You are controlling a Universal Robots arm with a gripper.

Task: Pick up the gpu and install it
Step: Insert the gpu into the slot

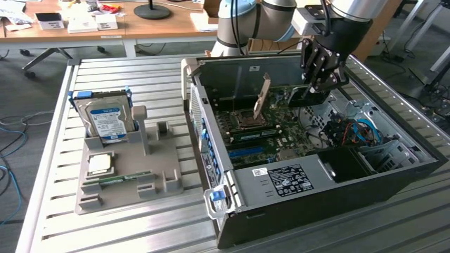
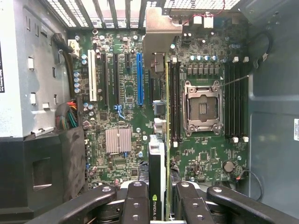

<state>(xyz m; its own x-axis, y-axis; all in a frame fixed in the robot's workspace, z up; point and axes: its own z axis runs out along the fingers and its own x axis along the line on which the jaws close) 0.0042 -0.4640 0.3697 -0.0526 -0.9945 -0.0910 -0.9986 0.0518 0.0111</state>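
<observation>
The gripper (image 1: 310,96) is inside the open computer case (image 1: 338,182), above the motherboard (image 2: 121,116). Its fingers (image 2: 136,201) are mostly closed and clamp the gpu (image 2: 158,156) between them, so the card is held and rests on nothing.

The gpu stands on its edge, with its long side parallel to the expansion slots. This is, I think, the reason for such a grip: a card can enter a slot only with its thin connector edge pointing down at the board. Its silver bracket (image 1: 265,95) points toward the rear wall of the case, where the openings for brackets are (a sensible direction).

In the wrist view the card hangs just beside the blue slot (image 2: 139,77), between it and the black memory slots. It does not seem to be seated yet.

Outside the case, on the exterior view's left, a grey holder (image 1: 158,176) on the table (image 1: 56,221) keeps a hard drive (image 1: 107,120) upright, well apart from the work.
</observation>
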